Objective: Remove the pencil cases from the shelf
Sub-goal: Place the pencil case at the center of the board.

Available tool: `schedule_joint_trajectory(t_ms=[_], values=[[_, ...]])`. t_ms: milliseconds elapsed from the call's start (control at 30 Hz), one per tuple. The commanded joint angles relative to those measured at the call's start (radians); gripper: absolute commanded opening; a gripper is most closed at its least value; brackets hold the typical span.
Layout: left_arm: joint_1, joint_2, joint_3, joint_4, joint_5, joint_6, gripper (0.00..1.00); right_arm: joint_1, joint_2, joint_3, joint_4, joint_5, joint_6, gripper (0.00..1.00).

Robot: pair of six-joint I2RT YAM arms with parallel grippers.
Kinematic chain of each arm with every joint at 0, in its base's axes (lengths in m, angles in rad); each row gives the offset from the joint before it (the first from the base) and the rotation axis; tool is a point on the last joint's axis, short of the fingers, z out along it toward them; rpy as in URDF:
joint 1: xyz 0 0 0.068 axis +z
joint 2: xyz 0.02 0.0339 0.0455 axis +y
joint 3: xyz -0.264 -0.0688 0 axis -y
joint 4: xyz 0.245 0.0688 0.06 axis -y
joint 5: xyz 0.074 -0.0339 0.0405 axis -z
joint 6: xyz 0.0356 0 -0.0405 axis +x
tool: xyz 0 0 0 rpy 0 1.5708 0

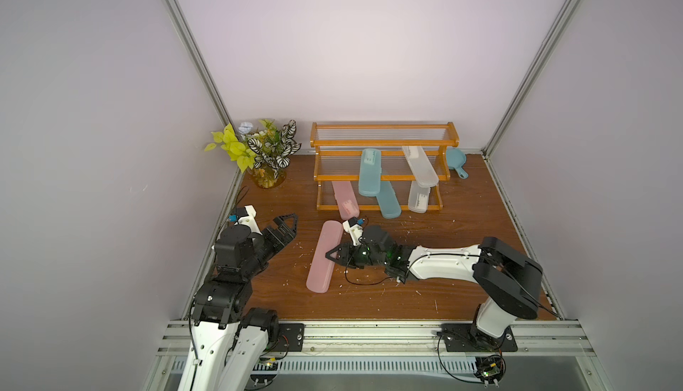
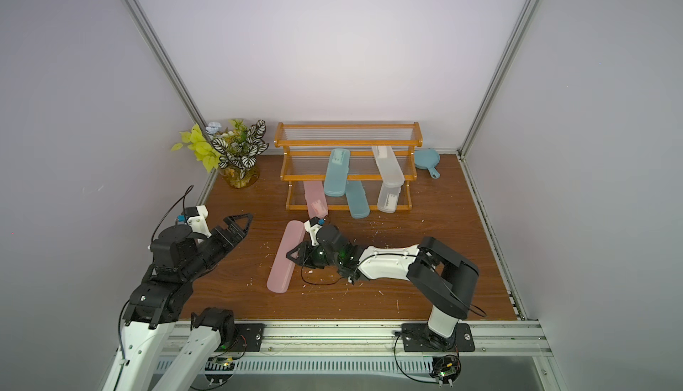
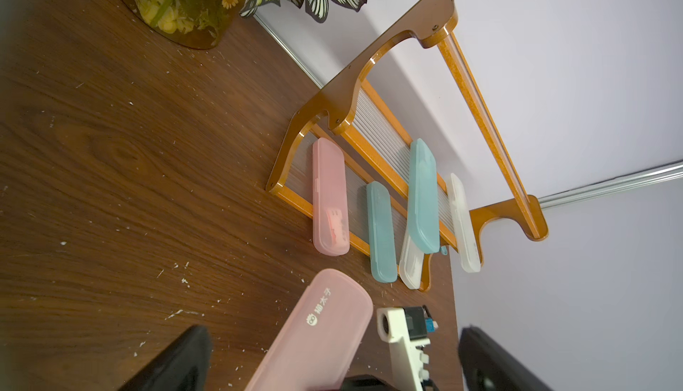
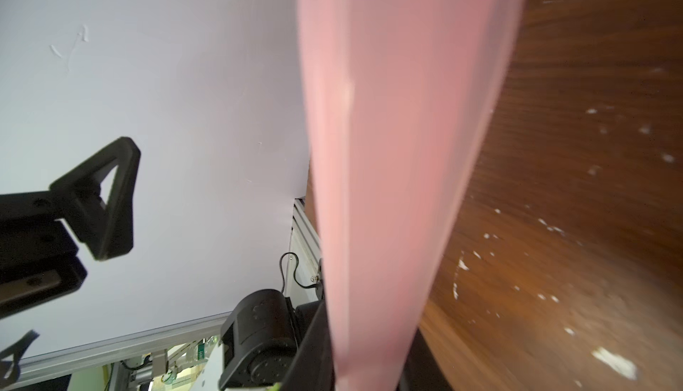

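Pink case (image 1: 320, 258) gripped at mid-length by closed right tool (image 1: 332, 255), off shelf (image 1: 384, 144), over table (image 1: 443, 259); long axis run roughly front-to-back. Left tool (image 1: 295, 227) held wide open, empty, near case's left. Second pink case (image 1: 345, 200) lodged on lowest tier, just behind right tool.

A lab test cell (boxed in); aluminium framing (image 1: 187, 38), plain walls (image 1: 369, 56), robot base (image 1: 476, 335) bolted to a rail (image 1: 369, 333).

R end effector (image 1: 333, 254) on pink case (image 1: 318, 264)
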Motion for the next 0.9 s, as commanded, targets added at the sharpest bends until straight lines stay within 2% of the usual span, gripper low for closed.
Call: schedule_joint_trajectory(t_ms=[0,167,467,867], values=[[0.01,-0.015,0.018,-0.032,0.0,0.012,0.99,0.01,0.054,0.078,0.132,-0.061,0.043,0.16],[0.009,-0.028,0.023,-0.045,0.008,0.012,0.99,0.009,0.189,0.168,0.186,-0.097,0.098,0.15],[0.009,-0.041,0.017,-0.055,0.02,0.008,0.99,0.008,0.358,0.341,0.14,-0.192,0.141,0.14],[0.009,-0.062,-0.006,-0.061,0.017,-0.001,0.99,-0.016,0.419,0.408,0.055,-0.238,0.144,0.15]])
